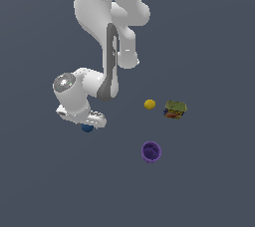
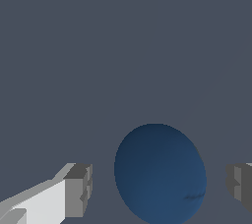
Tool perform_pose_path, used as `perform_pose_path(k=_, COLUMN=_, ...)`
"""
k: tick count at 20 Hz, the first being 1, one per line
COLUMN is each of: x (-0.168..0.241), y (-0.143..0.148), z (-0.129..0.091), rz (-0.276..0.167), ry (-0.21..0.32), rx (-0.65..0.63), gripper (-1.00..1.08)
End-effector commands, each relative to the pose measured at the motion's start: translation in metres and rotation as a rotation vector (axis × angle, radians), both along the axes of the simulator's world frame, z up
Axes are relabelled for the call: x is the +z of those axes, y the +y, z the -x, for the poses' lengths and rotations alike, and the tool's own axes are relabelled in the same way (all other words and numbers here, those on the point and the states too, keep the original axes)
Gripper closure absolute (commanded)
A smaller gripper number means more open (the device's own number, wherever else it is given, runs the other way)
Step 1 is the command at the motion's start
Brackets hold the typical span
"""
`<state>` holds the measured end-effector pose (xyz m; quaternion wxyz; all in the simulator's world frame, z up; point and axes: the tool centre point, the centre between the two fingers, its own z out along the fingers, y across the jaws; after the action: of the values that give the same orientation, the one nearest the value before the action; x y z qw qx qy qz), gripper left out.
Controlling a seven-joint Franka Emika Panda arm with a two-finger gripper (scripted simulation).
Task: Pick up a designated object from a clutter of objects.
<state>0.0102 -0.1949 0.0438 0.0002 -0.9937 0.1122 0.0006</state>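
The dark blue ball (image 1: pixel 87 128) lies on the grey floor at the exterior view's left, mostly hidden under my hand. In the wrist view the blue ball (image 2: pixel 160 174) fills the space between my two fingers, with a gap on each side. My gripper (image 2: pixel 158 183) is open around it; one grey fingertip (image 2: pixel 78 189) shows on one side and the other fingertip (image 2: pixel 240 186) on the opposite side. In the exterior view the gripper (image 1: pixel 87 123) sits low right over the ball. The yellow ball (image 1: pixel 149 104), greenish box (image 1: pixel 175 109) and purple cup (image 1: pixel 151 152) lie apart.
The yellow ball and the greenish printed box lie close together toward the exterior view's right. The purple cup lies nearer the front, upright with its opening showing. The arm's white links (image 1: pixel 109 17) rise behind the hand.
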Motion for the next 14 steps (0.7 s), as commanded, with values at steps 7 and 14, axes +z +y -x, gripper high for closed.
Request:
perform_pose_path(k=7, x=-0.0128, y=-0.0006, z=-0.0009, rz=0.0, ry=-0.001, rx=0.0, gripper=1.08)
perform_pose_path(k=14, x=-0.0128, y=-0.0006, z=-0.0009, rz=0.0, ry=-0.001, rx=0.0, gripper=1.08)
